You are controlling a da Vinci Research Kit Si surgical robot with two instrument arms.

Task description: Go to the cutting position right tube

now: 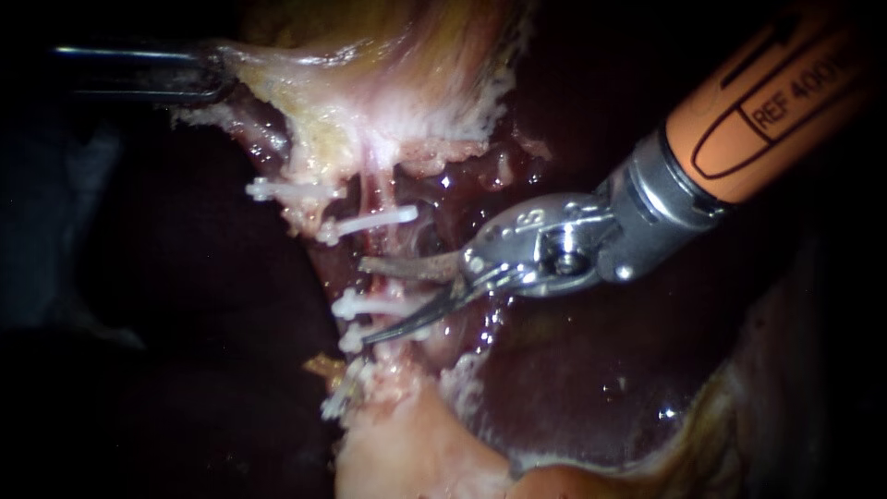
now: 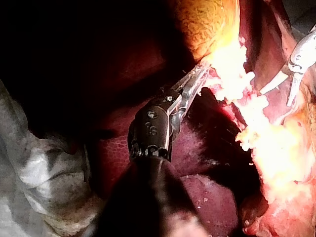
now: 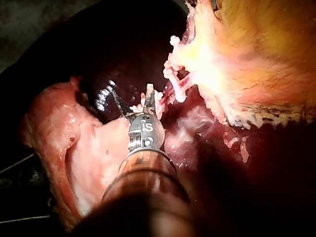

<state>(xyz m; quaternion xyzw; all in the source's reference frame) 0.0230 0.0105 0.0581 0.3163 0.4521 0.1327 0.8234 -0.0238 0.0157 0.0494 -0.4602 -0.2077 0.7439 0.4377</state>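
Between 2 white clips [image 1: 374, 222] on the right tube [image 1: 388, 248], our right instrument [image 1: 368, 303] holds its claw apart, both blades across the front of the tube. We cannot tell whether either blade touches it. Coming in from the left, our left instrument [image 1: 214, 69] has its claw clamped on the pale edge of the gallbladder [image 1: 388, 74], which stretches toward it. Dark, wet liver [image 1: 591, 370] lies behind the tube and under the right instrument's shaft.
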